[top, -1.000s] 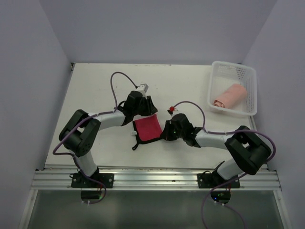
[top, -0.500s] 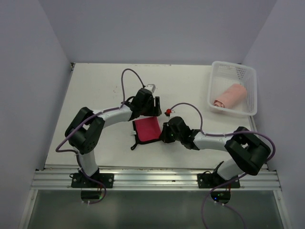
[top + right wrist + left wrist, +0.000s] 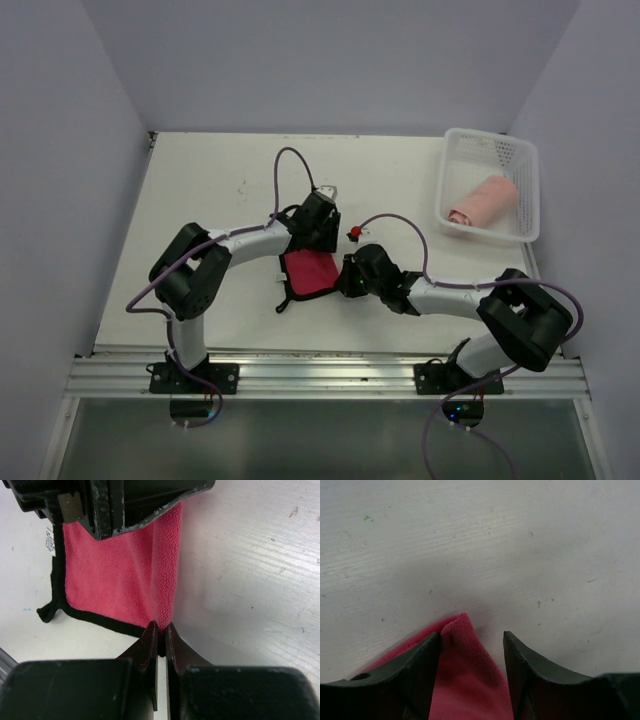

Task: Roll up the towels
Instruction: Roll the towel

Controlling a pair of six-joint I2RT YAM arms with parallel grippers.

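Observation:
The smaller towel, a red cloth (image 3: pixel 305 271) with dark trim and a white tag, lies mid-table between both arms. My right gripper (image 3: pixel 161 630) is shut on its near right corner, and the right edge stands up in a fold (image 3: pixel 167 565). My left gripper (image 3: pixel 471 641) is open at the far right corner of the cloth (image 3: pixel 465 680), which rises between the jaws and touches the left finger (image 3: pixel 415 665). In the top view the left gripper (image 3: pixel 316 242) and the right gripper (image 3: pixel 346 283) bracket the cloth's right side. A salmon-pink towel (image 3: pixel 483 200) lies rolled in the basket.
A white perforated basket (image 3: pixel 443 180) stands at the back right of the table (image 3: pixel 200 190). Purple cables loop over both arms. A metal rail (image 3: pixel 320 378) runs along the near edge. Grey walls close in the left, right and back.
The left arm has come down at the cloth's far right corner, and its jaws have spread wider. The cloth's right side has bunched up; the right gripper stays clamped.

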